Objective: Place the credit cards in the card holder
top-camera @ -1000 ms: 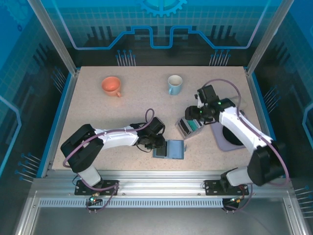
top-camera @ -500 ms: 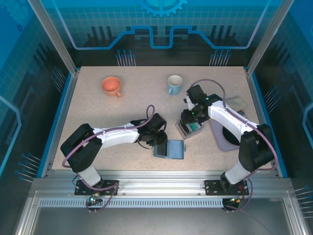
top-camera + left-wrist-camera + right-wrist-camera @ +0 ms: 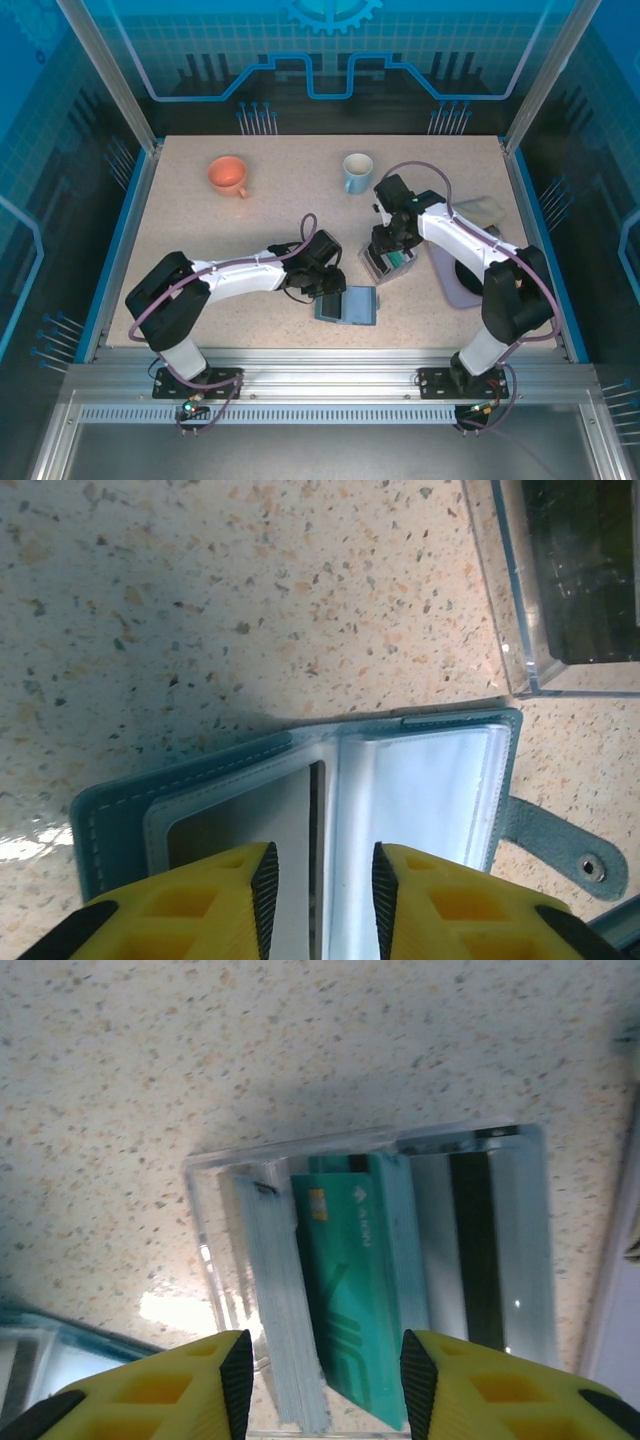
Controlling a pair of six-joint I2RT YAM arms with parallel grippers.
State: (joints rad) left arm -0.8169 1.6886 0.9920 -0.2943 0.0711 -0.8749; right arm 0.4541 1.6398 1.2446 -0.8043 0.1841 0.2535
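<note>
Card holder [image 3: 420,780] lies open on table [image 3: 200,600], just ahead of and under left claw [image 3: 323,900], which is slightly spread, pinching nothing. Credit cards [image 3: 350,1280] upright in clear rack [image 3: 500,1250], between fingers of spread right claw [image 3: 325,1380].

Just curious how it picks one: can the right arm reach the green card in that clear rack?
Probably yes. The right gripper sits over the rack, jaws apart on either side of the green card, nothing covering it. The white cards beside it also lie between the jaws.
</note>
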